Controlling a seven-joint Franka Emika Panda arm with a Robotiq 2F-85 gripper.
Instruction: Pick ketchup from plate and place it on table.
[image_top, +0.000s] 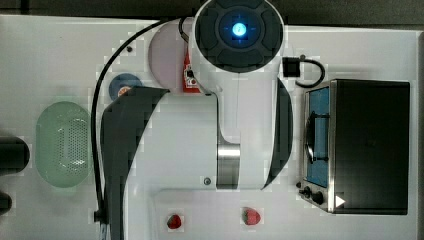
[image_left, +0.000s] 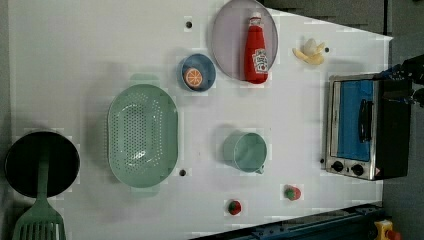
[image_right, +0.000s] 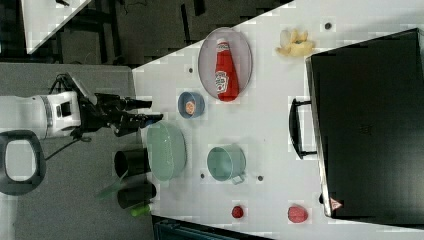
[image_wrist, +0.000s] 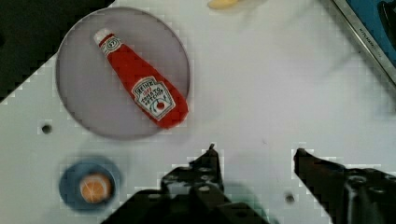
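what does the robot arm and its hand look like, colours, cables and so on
The arm has glossy white shells with dark grey joint sections, a silver metal band and a round dark cap with a glowing blue light. A black cable loops beside it. The hand is black, with two blocky fingers studded with small screws.

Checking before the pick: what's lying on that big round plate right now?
Only the ketchup lies on its side on the plate. The patch of plate beneath the bottle is covered.
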